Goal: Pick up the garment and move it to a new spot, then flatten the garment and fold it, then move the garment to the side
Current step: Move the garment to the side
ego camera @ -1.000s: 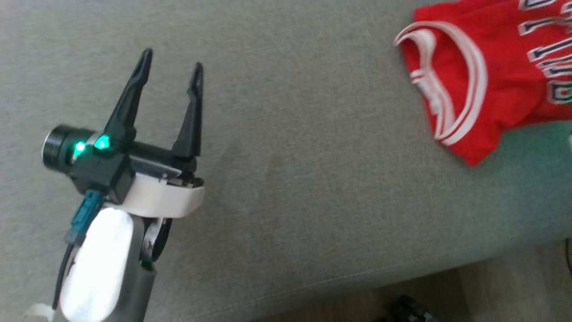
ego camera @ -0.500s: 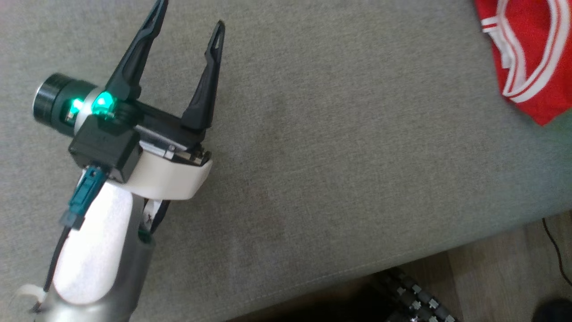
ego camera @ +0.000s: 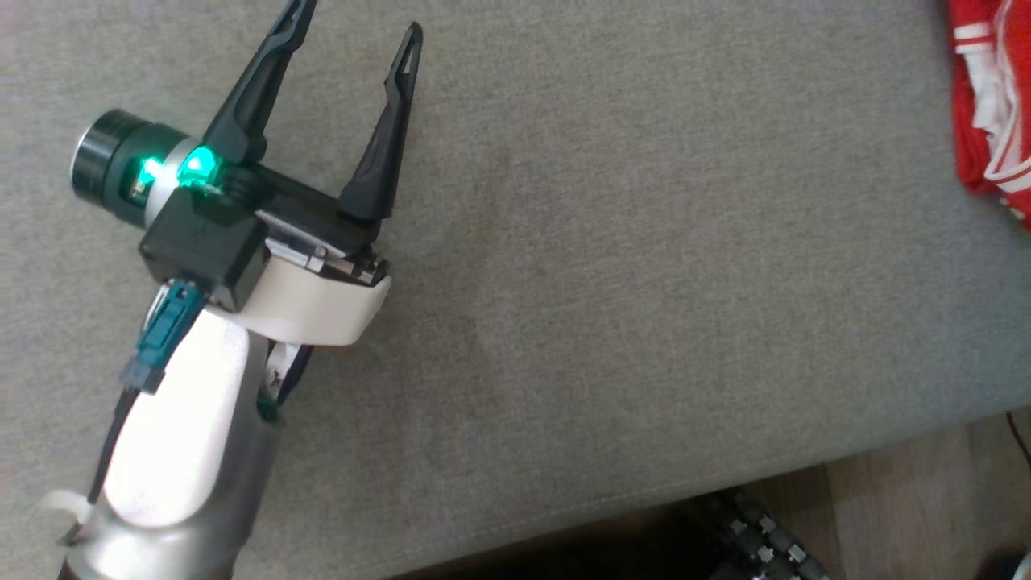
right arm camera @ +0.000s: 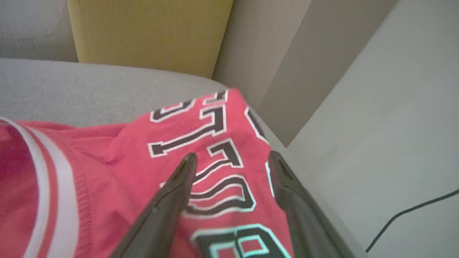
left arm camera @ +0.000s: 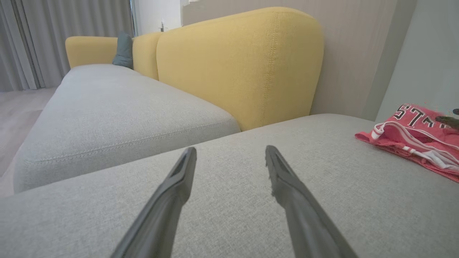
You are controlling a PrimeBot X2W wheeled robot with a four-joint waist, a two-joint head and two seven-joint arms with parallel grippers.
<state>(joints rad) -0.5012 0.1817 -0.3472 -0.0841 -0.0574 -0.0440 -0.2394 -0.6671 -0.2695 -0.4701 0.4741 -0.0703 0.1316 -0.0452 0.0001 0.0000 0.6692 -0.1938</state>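
The garment is a red jersey with white trim and black lettering, lying on the grey sofa seat at the head view's right edge. It also lies at the right of the left wrist view, garment. My left gripper is open over bare cushion, far left of the garment, nothing between its fingers; the left gripper points toward the yellow backrest. In the right wrist view my right gripper is open just above the garment, its fingers spread over the lettering with nothing pinched.
The grey seat cushion runs wide between my left gripper and the garment. A yellow backrest rises behind it. The cushion's front edge drops to wooden floor. A wall and a black cable lie beyond the sofa's right end.
My right gripper has pulled the garment toward the picture's right edge and let go. My left gripper stays open.
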